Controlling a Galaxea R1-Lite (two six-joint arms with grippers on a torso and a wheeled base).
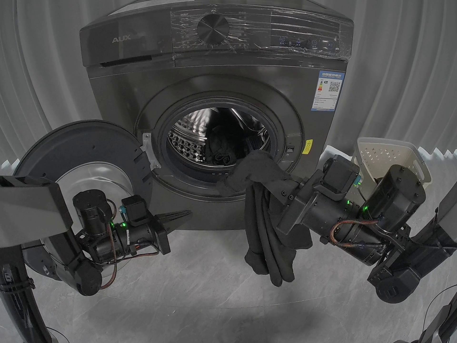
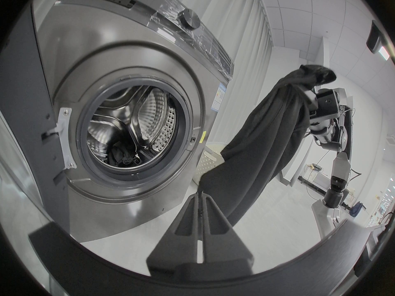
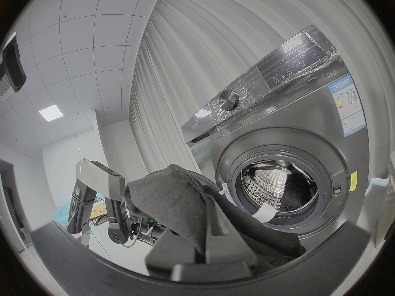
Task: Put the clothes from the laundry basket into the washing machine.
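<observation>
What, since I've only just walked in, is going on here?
The robot is loading laundry. Its right gripper is clamped on a dark garment, held just in front of the washing machine opening, with most of the cloth hanging toward the floor. The door is swung open, and dark clothing lies in the drum. The left gripper is shut and empty, low by the door. A white laundry basket stands beside the machine.

we see a dark grey washing machine [image 1: 143, 91] with a silver, hole-dotted drum [image 1: 183, 144]; before its opening a black garment [image 1: 261, 234]; to its right a cream perforated laundry basket [image 1: 381, 156]; behind it pale grey curtains [image 1: 404, 48].
</observation>
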